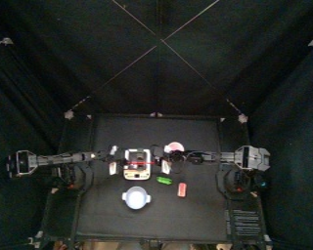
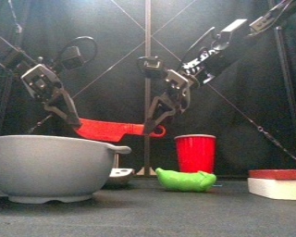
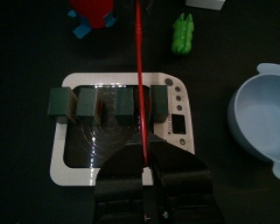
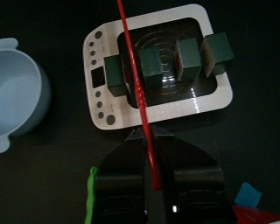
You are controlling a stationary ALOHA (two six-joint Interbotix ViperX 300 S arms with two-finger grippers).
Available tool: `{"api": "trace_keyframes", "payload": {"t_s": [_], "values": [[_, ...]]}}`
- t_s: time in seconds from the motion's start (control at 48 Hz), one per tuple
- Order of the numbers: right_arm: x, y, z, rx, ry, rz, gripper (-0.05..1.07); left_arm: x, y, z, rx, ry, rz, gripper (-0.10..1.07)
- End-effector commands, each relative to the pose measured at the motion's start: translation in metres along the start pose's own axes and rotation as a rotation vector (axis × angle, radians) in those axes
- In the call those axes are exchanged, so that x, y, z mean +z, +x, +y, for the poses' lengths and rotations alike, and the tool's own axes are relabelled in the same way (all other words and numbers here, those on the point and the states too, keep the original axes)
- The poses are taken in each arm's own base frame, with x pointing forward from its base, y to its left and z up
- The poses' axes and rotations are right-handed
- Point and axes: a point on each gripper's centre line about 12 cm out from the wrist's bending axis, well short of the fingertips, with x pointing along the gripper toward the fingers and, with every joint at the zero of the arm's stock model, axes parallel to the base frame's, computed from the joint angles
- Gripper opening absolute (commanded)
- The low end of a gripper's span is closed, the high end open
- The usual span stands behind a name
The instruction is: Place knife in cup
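While L gripper (image 3: 146, 162), R gripper (image 4: 154, 166) pinch knife (image 3: 142, 79) (ends hidden), cup's (image 2: 195, 153) apart.

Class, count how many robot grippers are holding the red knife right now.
2. The left gripper grips one end of the knife and the right gripper grips the other, with the knife above the white-framed cooktop.

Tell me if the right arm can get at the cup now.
Probably yes: the cup stands uncovered just beside the right gripper, but its jaws share the knife with the left gripper.
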Motion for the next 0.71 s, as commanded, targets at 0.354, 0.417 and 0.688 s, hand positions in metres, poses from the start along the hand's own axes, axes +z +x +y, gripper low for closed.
{"api": "trace_keyframes", "payload": {"t_s": [0.354,0.417,0.688], "values": [[0.029,-0.026,0.005,0.003,0.012,-0.101,0.26,0.015,-0.003,0.005,0.047,-0.092,-0.063,0.50],[0.029,-0.029,0.007,0.011,0.025,-0.107,0.26,0.015,-0.003,0.005,0.049,-0.113,-0.067,0.56],[0.029,-0.051,0.015,0.054,0.072,-0.116,0.26,0.019,-0.004,0.004,0.063,-0.175,-0.090,0.74]]}}
